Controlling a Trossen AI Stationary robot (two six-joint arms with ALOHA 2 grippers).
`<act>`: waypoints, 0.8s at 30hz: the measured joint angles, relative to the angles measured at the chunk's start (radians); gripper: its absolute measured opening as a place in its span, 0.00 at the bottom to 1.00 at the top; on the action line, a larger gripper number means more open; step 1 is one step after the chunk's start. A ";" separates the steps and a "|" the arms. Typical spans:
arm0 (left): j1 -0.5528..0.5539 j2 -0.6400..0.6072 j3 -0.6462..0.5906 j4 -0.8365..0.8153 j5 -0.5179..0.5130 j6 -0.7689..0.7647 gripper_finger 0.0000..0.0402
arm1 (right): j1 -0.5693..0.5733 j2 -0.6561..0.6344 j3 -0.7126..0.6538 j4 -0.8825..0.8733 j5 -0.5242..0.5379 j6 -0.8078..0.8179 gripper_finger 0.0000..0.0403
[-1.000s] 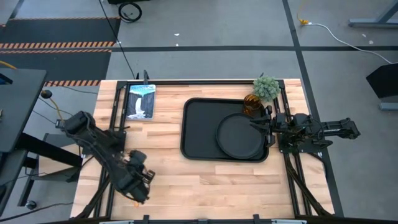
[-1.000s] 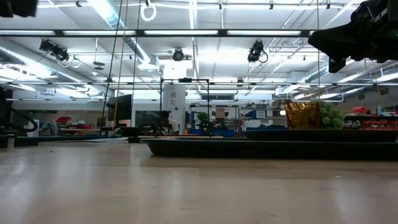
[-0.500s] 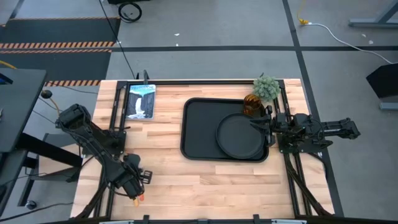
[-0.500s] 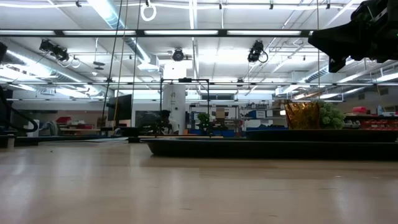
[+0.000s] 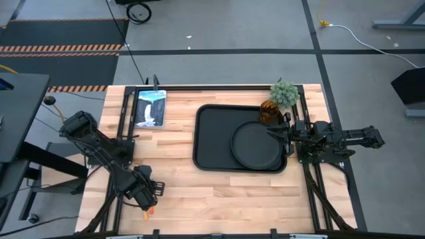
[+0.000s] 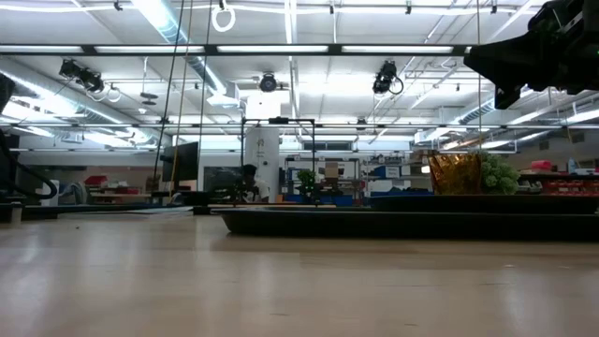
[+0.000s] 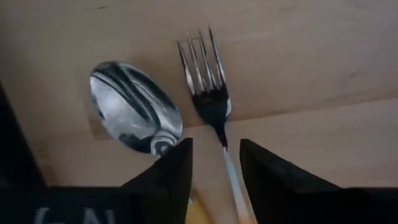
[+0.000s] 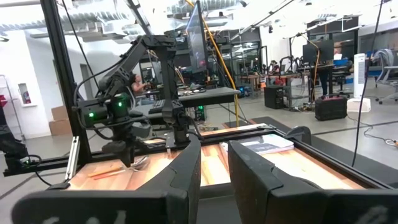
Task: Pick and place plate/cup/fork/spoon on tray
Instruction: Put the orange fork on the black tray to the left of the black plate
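Observation:
The fork (image 7: 205, 93) and the spoon (image 7: 134, 115) lie side by side on the wood at the table's near left. From above, only two orange handle ends show under my left gripper (image 5: 145, 199). That gripper (image 7: 214, 149) points down, open, its fingers on either side of the fork's handle (image 7: 233, 180). The round plate (image 5: 255, 145) lies in the right half of the black tray (image 5: 212, 136). The amber cup (image 5: 267, 111) stands at the tray's far right corner. My right gripper (image 5: 272, 133) hovers over the tray's right rim, open and holding nothing.
A small green plant (image 5: 284, 94) stands at the far right corner beside the cup. A book lies at the far left. Bare wood stretches between the cutlery and the tray. Black rails (image 5: 126, 126) run along both side edges.
My left arm has drawn back a little toward the table's left edge. An orange handle end near the front edge, hidden under the gripper a second ago, now shows.

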State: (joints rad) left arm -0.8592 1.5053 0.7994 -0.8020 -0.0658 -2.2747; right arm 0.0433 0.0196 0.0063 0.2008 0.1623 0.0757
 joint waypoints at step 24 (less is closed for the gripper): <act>0.006 -0.001 -0.092 0.163 0.026 0.007 0.28 | 0.000 0.000 0.000 0.000 0.000 0.000 0.22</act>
State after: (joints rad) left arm -0.8536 1.5041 0.7078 -0.6385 -0.0397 -2.2677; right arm 0.0437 0.0196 0.0067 0.2012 0.1623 0.0754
